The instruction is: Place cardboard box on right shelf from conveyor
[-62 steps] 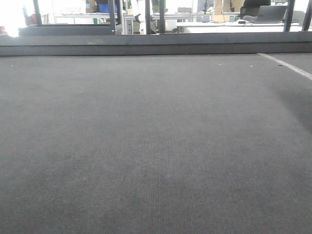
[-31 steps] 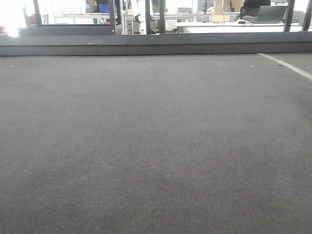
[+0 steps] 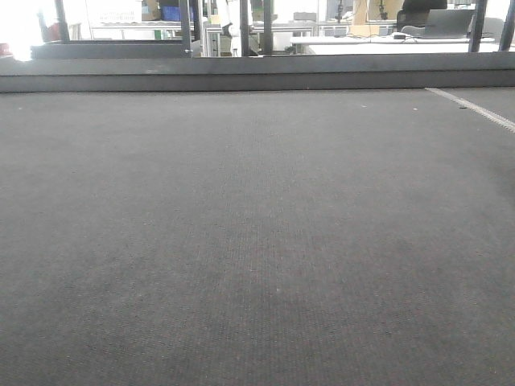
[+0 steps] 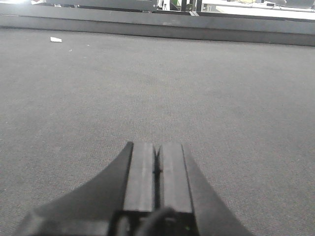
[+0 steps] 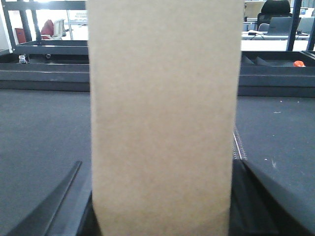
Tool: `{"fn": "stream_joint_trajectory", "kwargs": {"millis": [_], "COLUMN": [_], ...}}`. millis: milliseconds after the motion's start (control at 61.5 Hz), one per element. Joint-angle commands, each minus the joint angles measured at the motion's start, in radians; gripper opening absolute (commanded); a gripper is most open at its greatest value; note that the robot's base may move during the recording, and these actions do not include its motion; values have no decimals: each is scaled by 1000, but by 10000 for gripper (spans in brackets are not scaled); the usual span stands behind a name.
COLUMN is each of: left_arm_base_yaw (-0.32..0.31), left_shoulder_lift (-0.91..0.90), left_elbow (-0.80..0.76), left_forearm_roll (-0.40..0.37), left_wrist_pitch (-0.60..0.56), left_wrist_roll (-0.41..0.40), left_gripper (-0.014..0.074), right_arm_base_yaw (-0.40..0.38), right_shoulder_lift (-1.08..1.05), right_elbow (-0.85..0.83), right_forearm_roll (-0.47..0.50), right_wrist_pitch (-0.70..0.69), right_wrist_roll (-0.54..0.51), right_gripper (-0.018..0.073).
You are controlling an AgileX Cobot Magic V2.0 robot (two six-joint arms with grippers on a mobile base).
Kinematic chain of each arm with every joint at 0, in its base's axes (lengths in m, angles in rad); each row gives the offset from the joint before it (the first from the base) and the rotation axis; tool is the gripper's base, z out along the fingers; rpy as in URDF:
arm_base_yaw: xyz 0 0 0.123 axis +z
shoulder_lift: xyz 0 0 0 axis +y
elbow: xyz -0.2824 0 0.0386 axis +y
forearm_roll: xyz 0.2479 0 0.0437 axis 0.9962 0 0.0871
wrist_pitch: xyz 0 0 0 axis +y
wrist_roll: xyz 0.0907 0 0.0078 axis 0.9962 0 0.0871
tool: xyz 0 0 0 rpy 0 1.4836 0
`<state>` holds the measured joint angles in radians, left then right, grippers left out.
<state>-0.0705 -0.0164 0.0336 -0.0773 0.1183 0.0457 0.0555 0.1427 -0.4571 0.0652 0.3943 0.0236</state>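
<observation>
The wide dark grey woven conveyor belt (image 3: 257, 241) looks unchanged ahead. Above it, the right end effector (image 5: 160, 169) grasps the plain tan cardboard box (image 5: 162, 98), while the left end effector (image 4: 157, 147) is clenched and empty. Shelving remains.

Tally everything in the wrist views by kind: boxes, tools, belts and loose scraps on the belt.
cardboard box: 1
tools, the left tool and the right tool: 2
conveyor: 1
white scrap: 1
Total: 5
</observation>
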Motion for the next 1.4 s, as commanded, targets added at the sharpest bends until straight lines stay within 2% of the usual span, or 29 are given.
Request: {"fn": "stream_joint_trajectory", "kwargs": {"millis": [0,1382], "left_arm_base_yaw": [1,1], "left_shoulder_lift": [-5,-5], "left_elbow": [6,6], "left_forearm_roll": [-6,-6], "left_wrist_pitch": [-85,-85], "left_wrist_roll": [0,0], "left_gripper": [-116,-116], "right_arm_base_yaw": [-6,-6], "right_shoulder_lift": [10,10], "right_elbow": [-27,-27], "right_forearm_roll": [4,4], "right_wrist_pitch": [-97,-97], "right_wrist_roll": [-12,-12], "right_gripper": [58,58]}}
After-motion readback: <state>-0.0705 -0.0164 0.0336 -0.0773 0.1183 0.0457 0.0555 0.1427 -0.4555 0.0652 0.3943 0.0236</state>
